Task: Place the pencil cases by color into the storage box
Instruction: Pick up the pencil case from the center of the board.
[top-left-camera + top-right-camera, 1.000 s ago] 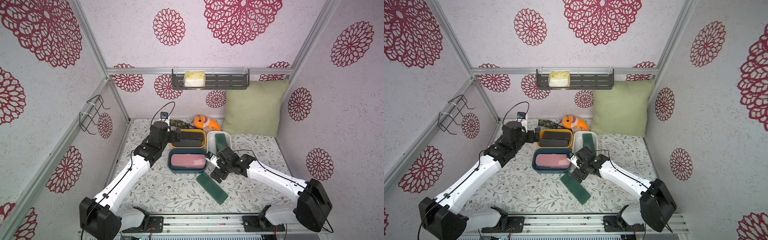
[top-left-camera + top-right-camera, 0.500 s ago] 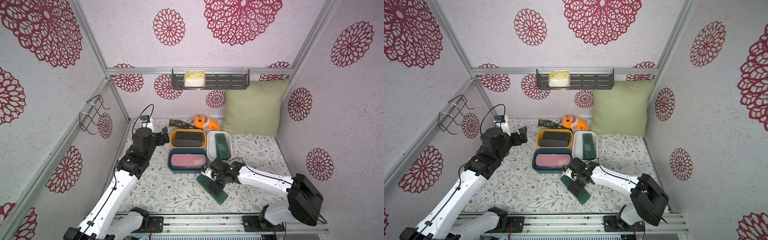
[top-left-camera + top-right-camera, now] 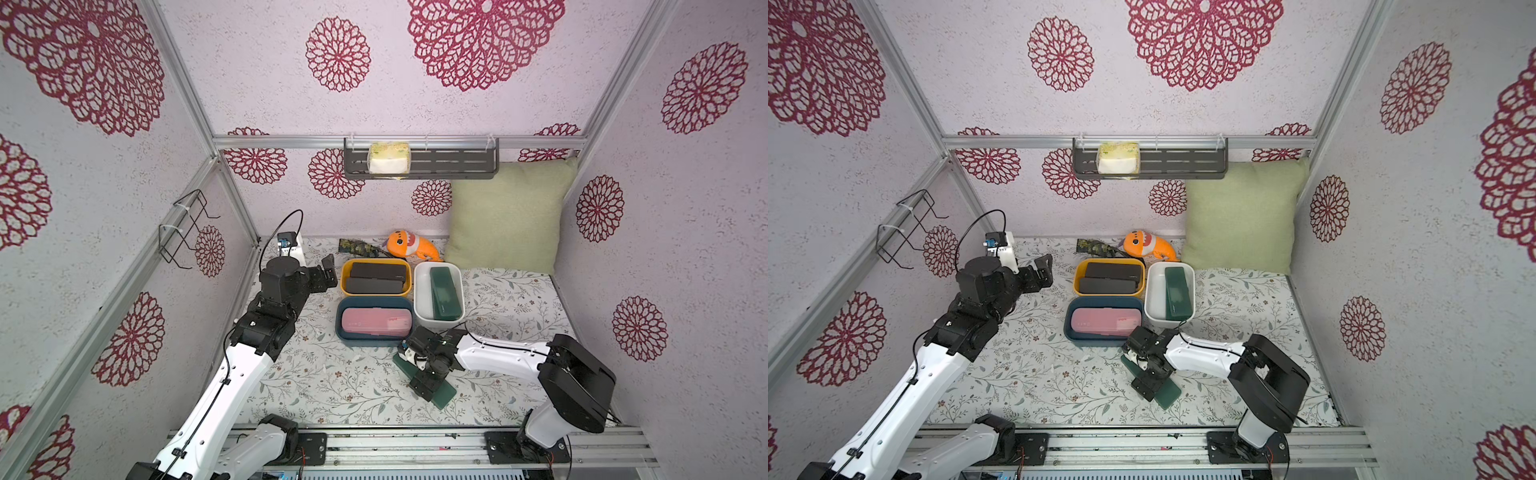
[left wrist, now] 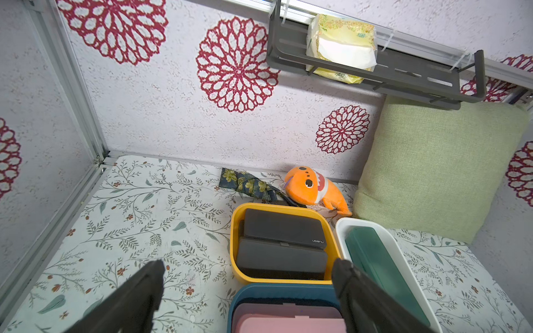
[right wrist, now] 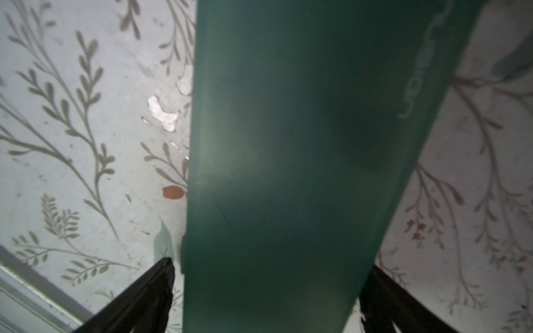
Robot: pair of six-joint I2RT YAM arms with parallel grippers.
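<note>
A dark green pencil case (image 3: pixel 444 397) (image 3: pixel 1169 397) lies flat on the floral table in front of the tubs. My right gripper (image 3: pixel 428 386) (image 5: pixel 269 265) is low over it, open, one finger on each long side of the green pencil case (image 5: pixel 288 144). The yellow tub (image 3: pixel 345 286) holds black cases (image 4: pixel 282 227), the blue tub (image 3: pixel 343 328) holds pink cases (image 3: pixel 376 322), and the white tub (image 3: pixel 422 291) holds a green case (image 3: pixel 445 293). My left gripper (image 3: pixel 330 272) (image 4: pixel 248 268) hangs open and empty, left of the yellow tub.
An orange plush (image 3: pixel 409 247) and a floral cloth pouch (image 3: pixel 357 247) lie behind the tubs. A green pillow (image 3: pixel 507 220) leans in the back right corner. A wall shelf (image 3: pixel 419 164) carries a tissue pack. A wire rack (image 3: pixel 183 228) sticks out from the left wall.
My left gripper has drawn back leftward from over the yellow tub. My right gripper has come forward from the white tub and down over the green case on the table.
</note>
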